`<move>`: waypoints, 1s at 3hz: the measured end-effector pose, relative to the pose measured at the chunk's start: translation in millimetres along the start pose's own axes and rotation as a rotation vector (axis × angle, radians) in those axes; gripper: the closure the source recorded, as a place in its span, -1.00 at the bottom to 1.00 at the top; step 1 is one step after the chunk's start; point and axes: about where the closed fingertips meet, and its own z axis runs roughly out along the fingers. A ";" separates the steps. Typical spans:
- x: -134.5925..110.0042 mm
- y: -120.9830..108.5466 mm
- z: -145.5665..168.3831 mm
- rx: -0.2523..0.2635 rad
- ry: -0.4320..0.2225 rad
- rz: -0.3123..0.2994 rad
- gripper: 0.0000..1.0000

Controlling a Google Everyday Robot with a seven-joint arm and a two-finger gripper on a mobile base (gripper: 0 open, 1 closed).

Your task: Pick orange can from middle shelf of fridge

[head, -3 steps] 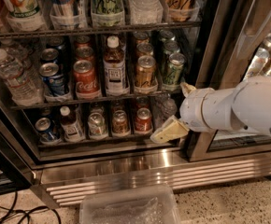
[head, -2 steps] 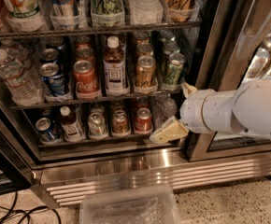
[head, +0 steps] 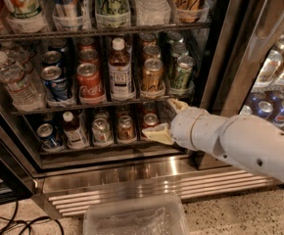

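The orange can (head: pixel 152 75) stands upright at the front of the middle shelf (head: pixel 34 109) of the fridge (head: pixel 132 177), between a white-labelled brown bottle and a green can. More copper cans stand in a row behind it. My gripper (head: pixel 166 119) is below and slightly right of the orange can, in front of the shelf rail at the right end. Its cream fingers (head: pixel 156 134) are spread open and hold nothing. It does not touch the can.
On the middle shelf stand a red Coca-Cola can (head: pixel 89 82), a bottle (head: pixel 119 70), a green can (head: pixel 182 72), a blue can (head: pixel 56 82) and water bottles (head: pixel 14 80). The door post (head: pixel 225 58) is close on the right. A clear plastic bin (head: pixel 134 218) lies on the floor below.
My gripper and arm have moved left, further in front of the fridge opening. The cans have not moved.
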 end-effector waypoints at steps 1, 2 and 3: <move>-10.8 -19.3 24.1 0.172 -0.109 0.050 -0.67; -8.5 -39.3 29.1 0.293 -0.142 0.120 -0.80; -10.5 -57.1 22.4 0.364 -0.153 0.120 -1.00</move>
